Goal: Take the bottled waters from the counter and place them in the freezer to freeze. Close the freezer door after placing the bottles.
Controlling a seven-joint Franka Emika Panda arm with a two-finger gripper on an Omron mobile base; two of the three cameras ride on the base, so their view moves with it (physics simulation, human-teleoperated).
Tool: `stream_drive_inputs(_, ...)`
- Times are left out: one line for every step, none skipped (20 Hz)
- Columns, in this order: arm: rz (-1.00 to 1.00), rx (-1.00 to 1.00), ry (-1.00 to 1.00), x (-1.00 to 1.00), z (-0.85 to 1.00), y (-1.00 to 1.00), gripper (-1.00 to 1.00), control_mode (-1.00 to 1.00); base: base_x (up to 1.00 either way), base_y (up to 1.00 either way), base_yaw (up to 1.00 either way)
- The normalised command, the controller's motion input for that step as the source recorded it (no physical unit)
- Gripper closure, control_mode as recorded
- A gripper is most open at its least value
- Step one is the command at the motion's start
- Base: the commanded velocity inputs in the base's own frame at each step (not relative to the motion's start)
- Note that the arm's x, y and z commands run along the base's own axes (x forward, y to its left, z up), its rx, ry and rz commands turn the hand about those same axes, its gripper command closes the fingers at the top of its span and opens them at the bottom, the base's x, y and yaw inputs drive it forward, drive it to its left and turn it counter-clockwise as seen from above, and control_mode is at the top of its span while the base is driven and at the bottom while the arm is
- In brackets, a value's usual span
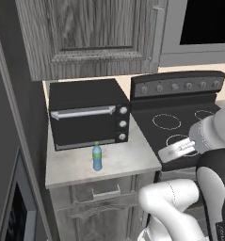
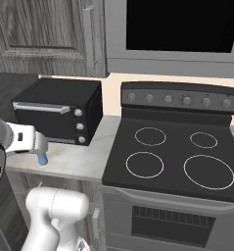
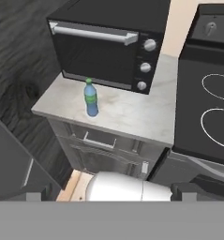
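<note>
A pale stone counter ran between a dark wall and the black stovetop, a toaster oven at its back. The blue bottle stood upright, left of centre in the left base view, presumably for easy reach. The gripper hung at centre right, apparently open-jawed, empty.

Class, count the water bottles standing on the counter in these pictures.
1: a blue bottle stands upright on the counter, in front of the toaster oven. Another may be hidden.
</note>
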Motion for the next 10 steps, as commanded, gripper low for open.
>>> stream_drive_inputs(0.09,0.0,0.0,0.0,0.0,-0.46,-1.0,-1.0,0.0,0.0,0.0)
stream_drive_inputs(0.11,0.0,-0.02,0.0,0.0,-0.48,-1.0,-1.0,0.0,0.0,0.0)
stream_drive_inputs(0.16,0.0,-0.02,0.0,0.0,-0.49,-1.0,-1.0,0.0,0.0,0.0)
stream_drive_inputs(0.21,0.0,-0.01,0.0,-0.04,-0.49,-1.0,-1.0,0.0,0.0,0.0)
stream_drive_inputs(0.24,0.01,0.0,0.0,-0.07,-0.4,-1.0,-1.0,0.0,0.0,0.0)
stream_drive_inputs(0.26,0.03,0.0,0.02,-0.11,-0.36,-1.0,-1.0,0.0,0.0,0.0)
stream_drive_inputs(0.29,0.04,0.0,0.09,-0.16,-0.32,-1.0,-1.0,0.0,0.0,0.0)
stream_drive_inputs(0.33,0.05,0.0,0.09,-0.19,-0.27,-1.0,-1.0,0.0,0.0,0.0)
stream_drive_inputs(0.33,0.05,0.0,0.19,-0.21,-0.16,-1.0,-1.0,0.0,0.0,0.0)
stream_drive_inputs(0.35,0.05,0.0,0.21,-0.19,-0.13,-1.0,-1.0,0.0,0.0,0.0)
